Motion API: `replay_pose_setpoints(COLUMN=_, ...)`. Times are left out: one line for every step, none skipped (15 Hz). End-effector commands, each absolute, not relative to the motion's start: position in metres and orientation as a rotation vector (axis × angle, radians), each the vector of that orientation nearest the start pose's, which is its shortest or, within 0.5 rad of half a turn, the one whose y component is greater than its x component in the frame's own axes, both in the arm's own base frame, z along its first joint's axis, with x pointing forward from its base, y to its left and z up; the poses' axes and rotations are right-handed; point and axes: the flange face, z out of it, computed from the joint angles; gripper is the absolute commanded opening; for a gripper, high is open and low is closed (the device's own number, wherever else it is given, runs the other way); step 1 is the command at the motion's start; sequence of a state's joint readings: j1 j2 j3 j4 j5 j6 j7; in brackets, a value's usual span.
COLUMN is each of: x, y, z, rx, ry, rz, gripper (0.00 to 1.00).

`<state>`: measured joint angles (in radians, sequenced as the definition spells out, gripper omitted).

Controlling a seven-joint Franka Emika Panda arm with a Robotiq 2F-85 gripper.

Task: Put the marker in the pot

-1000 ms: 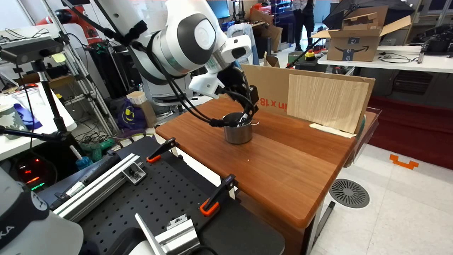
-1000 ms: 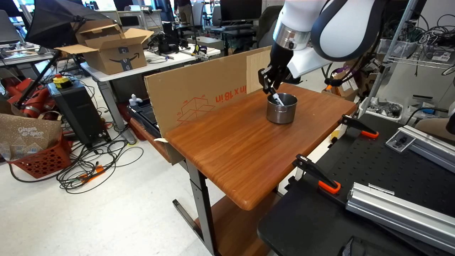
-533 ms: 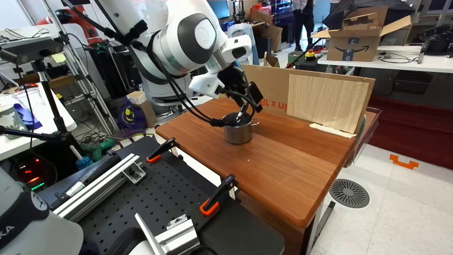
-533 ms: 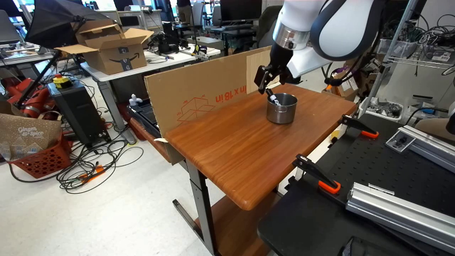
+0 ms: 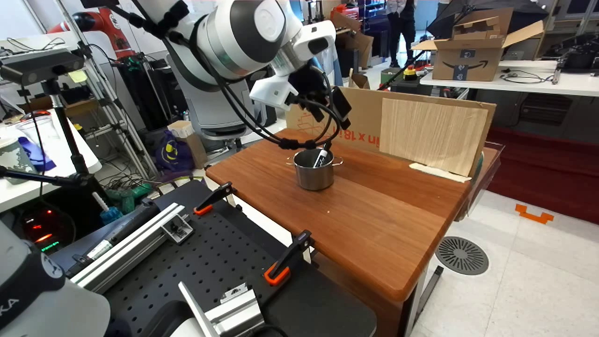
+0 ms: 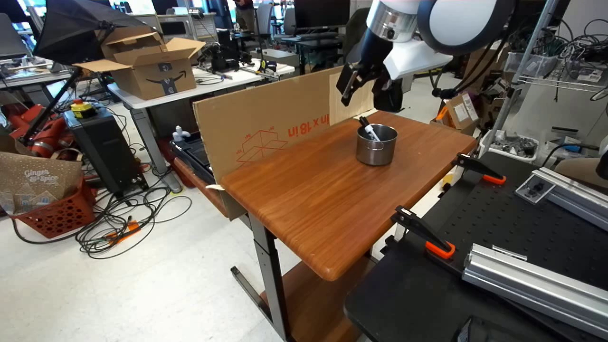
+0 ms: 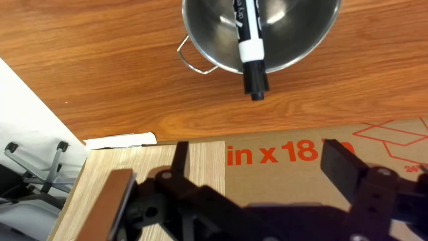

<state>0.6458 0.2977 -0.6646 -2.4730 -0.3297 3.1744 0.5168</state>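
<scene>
The marker [image 7: 252, 50], black and white with a black cap, leans inside the silver pot [image 7: 297, 40]. Its cap end pokes out over the rim, as both exterior views show too, with the marker [image 5: 320, 158] slanting up out of the pot [image 5: 314, 179]. My gripper [image 7: 257, 155] is wide open, and only the cardboard and the pale wood-grain sheet behind show between its fingers. It hangs apart from the marker [image 6: 372, 131]. In an exterior view the gripper [image 6: 367, 99] is above the pot [image 6: 375, 154] and toward the cardboard side.
A cardboard panel [image 6: 266, 126] stands along one table edge, with a pale wood-grain sheet [image 5: 433, 135] on it. Clamps [image 5: 290, 257] sit at the opposite edge beside a black perforated board [image 5: 224, 248]. Loose cables [image 5: 262, 131] loop from the arm over the pot.
My gripper was around the marker at the pot; it has opened, let the marker go and risen away. The marker now rests tilted in the pot, which has stayed put.
</scene>
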Motion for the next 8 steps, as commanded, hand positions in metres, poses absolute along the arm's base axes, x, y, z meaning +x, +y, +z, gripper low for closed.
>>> replay_pose_setpoints(x=0.497, y=0.014, z=0.275, rx=-3.143, ry=0.195, rz=-0.734, gripper=1.00)
replay_pose_setpoints(x=0.495, y=0.014, z=0.283, rx=-3.131, ry=0.191, rz=-0.731, gripper=1.00)
replay_pose_setpoints(x=0.492, y=0.015, z=0.289, rx=-3.127, ry=0.177, rz=-0.717, gripper=1.00)
replay_pose_setpoints(x=0.490, y=0.016, z=0.294, rx=-3.129, ry=0.163, rz=-0.698, gripper=1.00)
replay_pose_setpoints(x=0.501, y=0.014, z=0.284, rx=-3.124, ry=0.211, rz=-0.745, gripper=1.00)
replay_pose_setpoints(x=0.498, y=0.014, z=0.288, rx=-3.121, ry=0.204, rz=-0.731, gripper=1.00)
replay_pose_setpoints(x=0.496, y=0.014, z=0.290, rx=-3.120, ry=0.201, rz=-0.721, gripper=1.00)
replay_pose_setpoints(x=0.494, y=0.014, z=0.290, rx=-3.120, ry=0.199, rz=-0.715, gripper=1.00)
